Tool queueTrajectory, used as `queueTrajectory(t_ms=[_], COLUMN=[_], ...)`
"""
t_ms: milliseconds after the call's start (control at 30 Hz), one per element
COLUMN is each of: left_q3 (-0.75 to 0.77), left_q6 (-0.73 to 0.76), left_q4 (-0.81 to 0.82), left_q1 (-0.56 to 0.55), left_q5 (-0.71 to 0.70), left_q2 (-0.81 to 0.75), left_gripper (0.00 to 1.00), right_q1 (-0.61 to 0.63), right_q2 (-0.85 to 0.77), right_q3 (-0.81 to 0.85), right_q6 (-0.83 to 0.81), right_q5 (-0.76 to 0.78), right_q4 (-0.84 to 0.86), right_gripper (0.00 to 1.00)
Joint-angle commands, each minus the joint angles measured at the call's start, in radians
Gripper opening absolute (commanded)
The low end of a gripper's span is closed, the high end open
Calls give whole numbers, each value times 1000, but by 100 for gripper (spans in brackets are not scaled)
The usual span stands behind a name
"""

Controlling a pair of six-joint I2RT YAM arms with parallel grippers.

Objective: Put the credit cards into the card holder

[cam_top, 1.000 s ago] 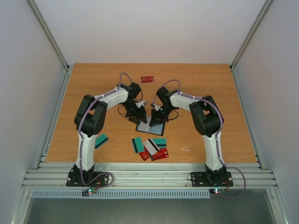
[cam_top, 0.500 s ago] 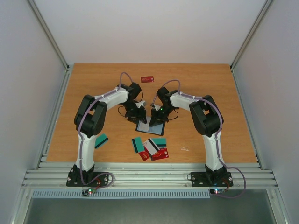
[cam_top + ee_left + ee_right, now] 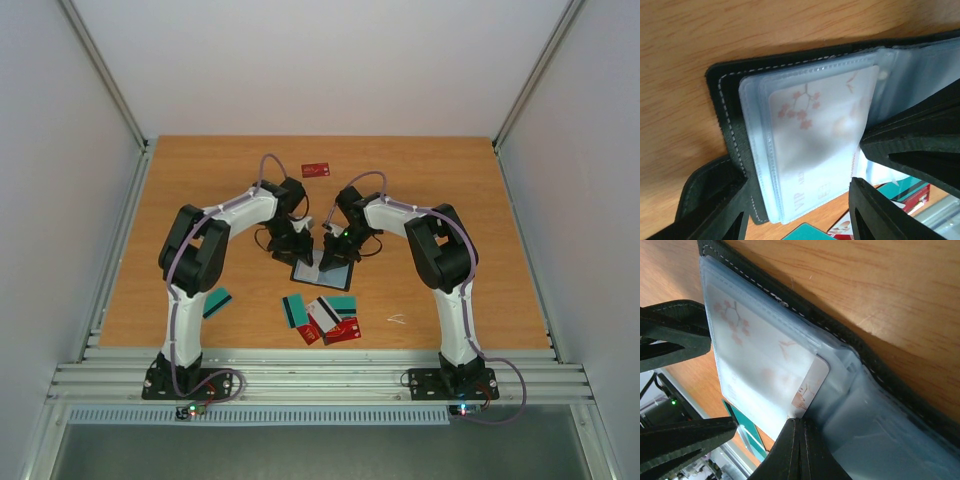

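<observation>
The left hand (image 3: 797,186), released with fingers (image 3: 715,212) spread astride the open card holder (image 3: 722,100) lying on the tabletop (image 3: 685,45) just beneath it, should steady the clear sleeves (image 3: 754,150) while the clenched right hand (image 3: 799,423), tips touching the exposed corner of the white blossom card (image 3: 807,382), slides it squarely deeper in.

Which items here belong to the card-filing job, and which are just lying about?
Job: open card holder; blossom-print card in its sleeve; far red card; teal card on the left; near heap of cards.
Lying about: small pale scrap right of the heap, too small to identify.
</observation>
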Motion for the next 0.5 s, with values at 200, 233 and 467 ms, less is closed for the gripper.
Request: queueTrajectory(t_ms=[200,233,467], left_q3=[-8,-11,-12], left_q6=[-26,-24,-25], left_q4=[-2,6,33], left_q1=[-19,-20,-23], left_q5=[-72,-57,-13], left_q2=[-77,-73,-35], left_gripper=[57,57,56], right_q1=[17,17,17], right_q2=[69,70,71], right_q3=[-22,-22,-27], right_q6=[-13,-14,-17], right_q5=[63,64,62], right_q4=[-5,-6,-10], right_gripper=[1,1,1])
